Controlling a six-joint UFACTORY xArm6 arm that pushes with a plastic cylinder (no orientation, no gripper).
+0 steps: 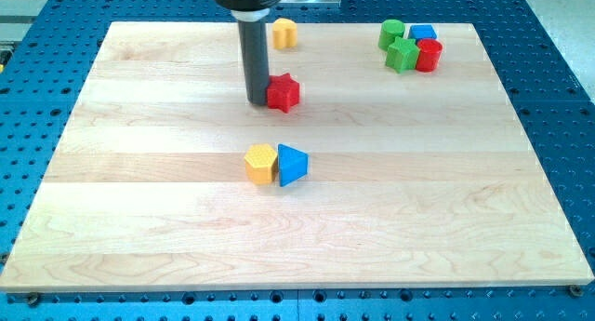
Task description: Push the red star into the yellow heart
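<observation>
The red star (284, 92) lies on the wooden board (139, 228) a little above its middle. My tip (257, 101) stands right at the star's left side and seems to touch it. The yellow heart (284, 33) sits near the board's top edge, straight above the star, with a clear gap between them. The rod rises from the tip to the view's top and passes just left of the heart.
A yellow hexagon-like block (261, 163) and a blue triangle (292, 165) touch side by side below the star. At the top right sits a cluster: a green round block (392, 33), a blue block (423, 32), a green star (403, 55) and a red cylinder (429, 55).
</observation>
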